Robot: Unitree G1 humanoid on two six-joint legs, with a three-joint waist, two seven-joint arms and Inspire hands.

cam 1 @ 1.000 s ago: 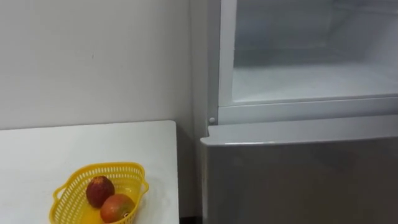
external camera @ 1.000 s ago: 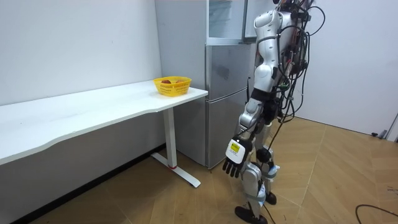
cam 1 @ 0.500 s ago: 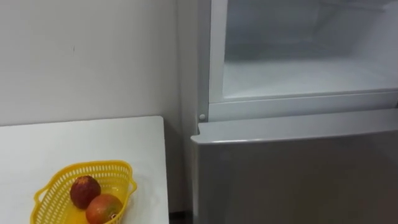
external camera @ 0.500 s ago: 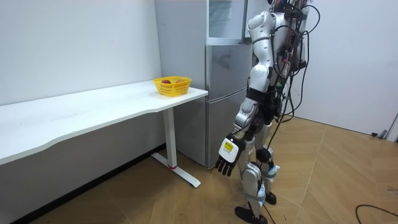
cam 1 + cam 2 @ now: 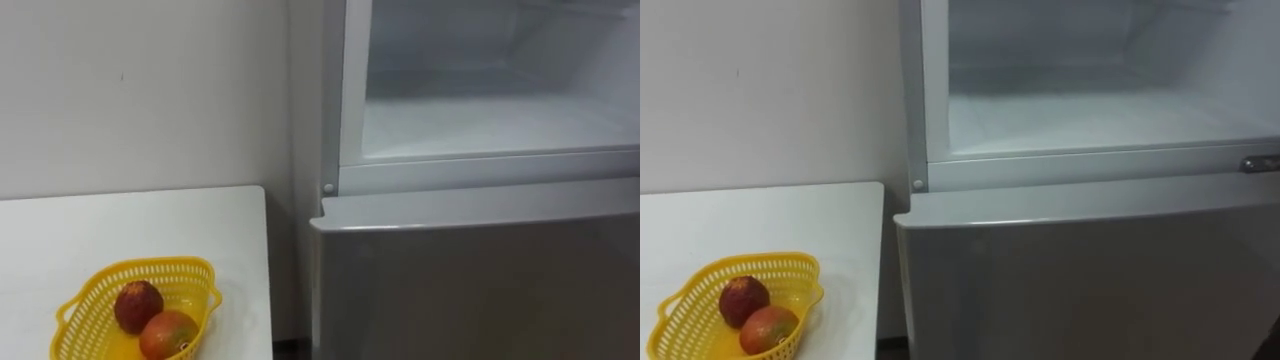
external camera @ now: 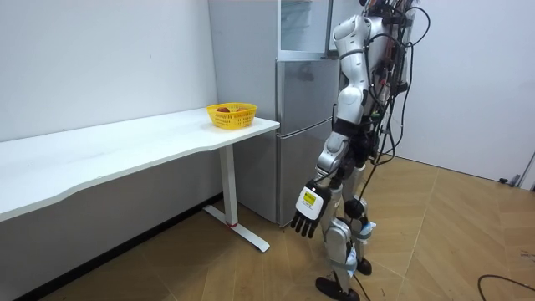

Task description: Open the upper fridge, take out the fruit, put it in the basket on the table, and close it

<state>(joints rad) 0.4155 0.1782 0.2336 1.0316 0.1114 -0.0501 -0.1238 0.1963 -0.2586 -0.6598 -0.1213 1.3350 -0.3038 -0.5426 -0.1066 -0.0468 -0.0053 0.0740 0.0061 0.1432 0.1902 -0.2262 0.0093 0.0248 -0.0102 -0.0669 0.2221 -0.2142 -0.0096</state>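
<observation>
Left robot hand (image 6: 308,209) hanging slack, empty, white table (image 5: 200,215) beside fridge (image 5: 470,280), wooden floor (image 6: 451,234)

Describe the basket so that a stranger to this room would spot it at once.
Start at the grey fridge against the wall; a white table stands beside it, on the robot's left. Near the table's fridge-side end sits a plastic basket. Its bright yellow latticed walls stand out from the white around it, and it holds a dark red fruit and an orange-red fruit.
</observation>
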